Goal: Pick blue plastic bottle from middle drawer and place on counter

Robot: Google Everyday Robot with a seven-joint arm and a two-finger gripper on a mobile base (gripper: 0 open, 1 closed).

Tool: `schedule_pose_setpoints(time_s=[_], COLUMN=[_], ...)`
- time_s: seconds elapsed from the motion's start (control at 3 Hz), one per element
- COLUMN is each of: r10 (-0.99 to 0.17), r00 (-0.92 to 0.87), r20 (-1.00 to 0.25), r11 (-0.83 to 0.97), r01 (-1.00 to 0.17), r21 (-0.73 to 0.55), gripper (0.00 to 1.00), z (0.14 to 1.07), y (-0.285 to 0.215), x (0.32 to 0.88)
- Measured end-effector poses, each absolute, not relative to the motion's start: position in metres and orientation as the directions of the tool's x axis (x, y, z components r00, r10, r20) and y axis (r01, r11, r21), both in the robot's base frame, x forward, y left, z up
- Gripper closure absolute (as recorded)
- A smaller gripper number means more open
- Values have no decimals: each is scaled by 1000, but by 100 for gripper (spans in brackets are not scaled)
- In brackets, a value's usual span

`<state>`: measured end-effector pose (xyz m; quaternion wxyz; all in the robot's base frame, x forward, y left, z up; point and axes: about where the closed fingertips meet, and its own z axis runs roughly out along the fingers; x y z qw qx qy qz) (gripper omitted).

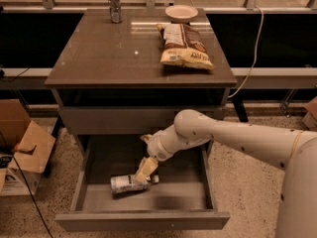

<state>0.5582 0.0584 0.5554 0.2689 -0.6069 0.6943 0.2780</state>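
Blue plastic bottle (126, 184) lies on its side on the floor of the middle drawer (143, 221), left of the drawer's centre and nearer its front panel than its back. Its small cap end points right, toward the drawer's middle. The drawer is pulled well out from the cabinet.

The hand (141, 176) is down inside the drawer, slanting from upper right to lower left, with its tip at the bottle's right end, touching it or just above it. The hand is apart, not clamped on the bottle. The white arm (223, 137) reaches it from the drawer's right side, passing over the right wall.

Above the drawer is the counter (104, 53), glossy and dark. On it, over the drawer's right half, lies a brown-yellow chip bag (182, 46). A slim metallic can (114, 5) stands at the far edge, over the drawer's left half, and a shallow pale plate (181, 13) sits at the far edge behind the bag. Left of the drawer, on the speckled floor, is an open cardboard box (25, 148).
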Motion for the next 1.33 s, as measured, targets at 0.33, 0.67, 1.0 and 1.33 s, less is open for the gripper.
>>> schedule_pose_setpoints(time_s=[0.33, 0.67, 1.0, 1.33], r10=[-691, -706, -711, -702], r00=[-121, -113, -114, -120], r20=[-713, -699, -694, -702], r11=[105, 92, 91, 96], r01=[-992, -993, -993, -993], r21=[67, 67, 70, 73], gripper=[0, 0, 0, 0], z=[548, 538, 516, 492], y=[59, 66, 74, 81], x=[557, 557, 558, 557])
